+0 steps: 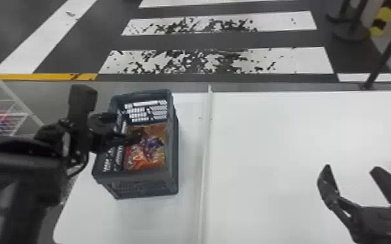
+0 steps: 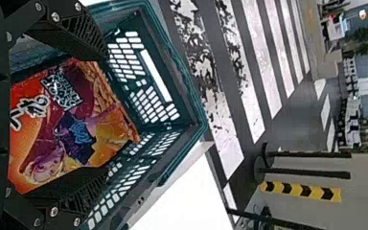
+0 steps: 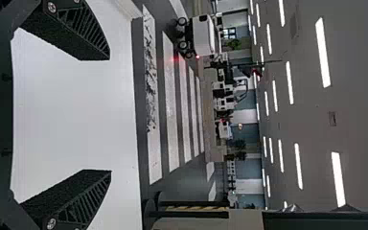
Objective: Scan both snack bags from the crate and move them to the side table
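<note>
Left arm (image 1: 22,168) bulks nearest me in the head view, its far end over the lattice-sided plastic crate (image 1: 139,183). One orange printed snack bag (image 1: 149,155) lies inside, with its far edge right up by the far wall. I make out just that one bag; whether the second is underneath, I can't tell. The crate stands on the left white surface (image 1: 123,224), beside a raised seam (image 1: 204,162). Past the seam is another white surface (image 1: 269,162), which I take for the side table. Over it waits the right gripper (image 1: 351,168), idle, its fingers spread wide.

From the left wrist view, the left gripper (image 2: 108,112) is wide too, with the bag's printed face between its fingers (image 2: 79,191). I can't tell whether they touch the bag, but I see no squeeze on the film. Picking this bag seems to be the step in hand, near the start of the job. I want both fingers well down past the bag's edges before I close, slowly, just until the film firms up; harder might crush the snacks. One finger is near the slatted wall, so I should centre first, or it could snag. Then I'd lift straight until the bag clears the rim, and only then swing it off to scan.

In the right wrist view, the right gripper's parted fingers have nothing between them.
</note>
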`<move>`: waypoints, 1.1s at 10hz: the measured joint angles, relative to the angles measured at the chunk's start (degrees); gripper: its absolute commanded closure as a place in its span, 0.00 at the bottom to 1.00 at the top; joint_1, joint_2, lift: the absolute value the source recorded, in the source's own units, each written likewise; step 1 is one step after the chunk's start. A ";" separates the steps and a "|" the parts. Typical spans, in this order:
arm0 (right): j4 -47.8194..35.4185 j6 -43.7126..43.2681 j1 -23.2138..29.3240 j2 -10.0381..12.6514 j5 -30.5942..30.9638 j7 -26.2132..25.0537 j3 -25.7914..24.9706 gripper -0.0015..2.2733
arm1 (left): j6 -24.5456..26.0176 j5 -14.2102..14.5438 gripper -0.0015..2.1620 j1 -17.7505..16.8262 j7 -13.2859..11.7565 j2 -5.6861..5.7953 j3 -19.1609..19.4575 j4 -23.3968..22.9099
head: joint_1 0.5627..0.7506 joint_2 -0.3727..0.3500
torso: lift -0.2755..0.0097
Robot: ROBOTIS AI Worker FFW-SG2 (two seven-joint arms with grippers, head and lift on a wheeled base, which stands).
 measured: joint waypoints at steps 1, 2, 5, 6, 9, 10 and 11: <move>-0.10 0.00 0.18 0.22 0.14 0.00 0.01 0.04 | -0.10 -1.89 0.09 -1.98 -0.77 0.43 -2.15 2.49 | 0.70 0.70 | 0.70; -0.23 0.06 0.34 0.44 0.41 0.00 0.01 0.04 | -0.38 -3.60 0.09 -4.13 -2.21 0.81 -4.08 5.32 | 0.70 0.70 | 0.70; -0.42 0.65 0.47 0.88 1.11 0.00 0.29 0.04 | -1.86 -8.82 0.09 -8.90 -6.66 1.67 -9.18 11.99 | 0.70 0.68 | 0.70; -0.42 1.17 0.37 0.91 1.32 0.00 0.58 0.04 | -2.87 -10.65 0.09 -9.83 -8.01 1.70 -10.33 13.80 | 0.70 0.68 | 0.70; -0.09 3.16 -0.67 0.92 2.00 0.00 1.86 0.04 | -4.41 -15.17 0.09 -11.42 -9.71 0.94 -12.40 19.53 | 0.70 0.71 | 0.70; -0.09 3.25 -0.54 1.06 2.11 0.00 1.91 0.04 | -4.78 -15.93 0.09 -12.71 -9.29 0.76 -13.63 22.19 | 0.70 0.71 | 0.70; -0.13 3.26 -0.34 1.23 2.15 0.00 1.90 0.04 | -5.71 -16.19 0.09 -14.14 -8.74 0.65 -14.81 25.01 | 0.70 0.71 | 0.70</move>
